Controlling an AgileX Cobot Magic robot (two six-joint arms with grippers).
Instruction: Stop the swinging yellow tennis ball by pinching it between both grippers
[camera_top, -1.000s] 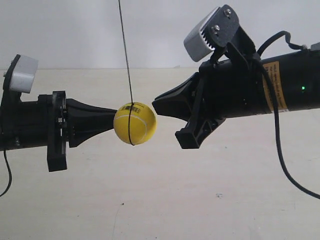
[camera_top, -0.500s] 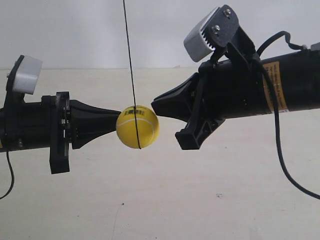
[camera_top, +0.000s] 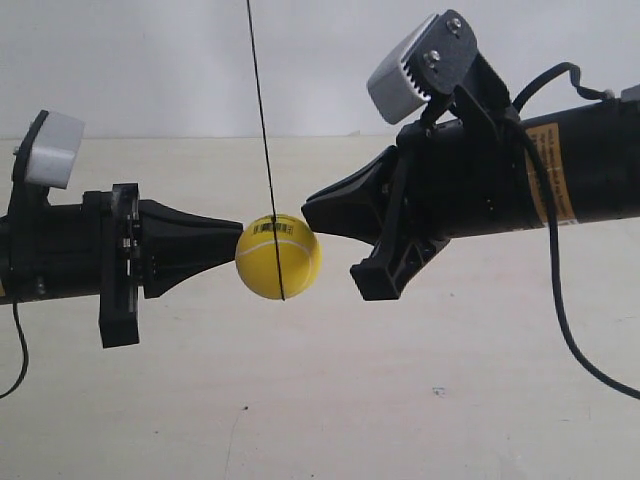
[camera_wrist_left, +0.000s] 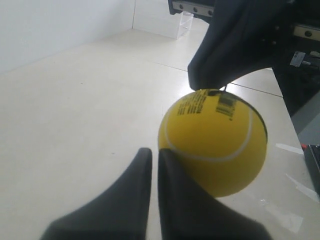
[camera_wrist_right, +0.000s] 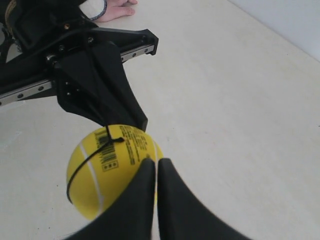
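- Pale cream surface (camera_top: 320, 400) runs back to a plain white wall (camera_top: 130, 60), with nothing lying under the arms.
- A fuzzy yellow tennis ball (camera_top: 279, 257) with a white curved seam and a small dark printed label hangs above the surface on a thin black string (camera_top: 262, 120), between the two arms.
- The black wedge-shaped pincer at the exterior view's left (camera_top: 232, 245) points level at the ball, and its tip meets the ball's side.
- The bulkier black pincer at the exterior view's right (camera_top: 308, 212) meets the ball's opposite side, a little higher up.
- Each arm carries a silver-grey box (camera_top: 405, 75) on top, and a black cable (camera_top: 550, 280) loops down from the arm at the exterior view's right.
- The left pincer (camera_wrist_left: 154, 155) is clenched, its two fingers pressed together with only a slit between and nothing held. The ball (camera_wrist_left: 215, 150) sits against one side of its tip, and the other arm's wedge touches the ball near the label.
- The right pincer (camera_wrist_right: 154, 164) is likewise clenched and grasps nothing. Its tip rests on the ball (camera_wrist_right: 95, 172), with the string knotted beside the label.
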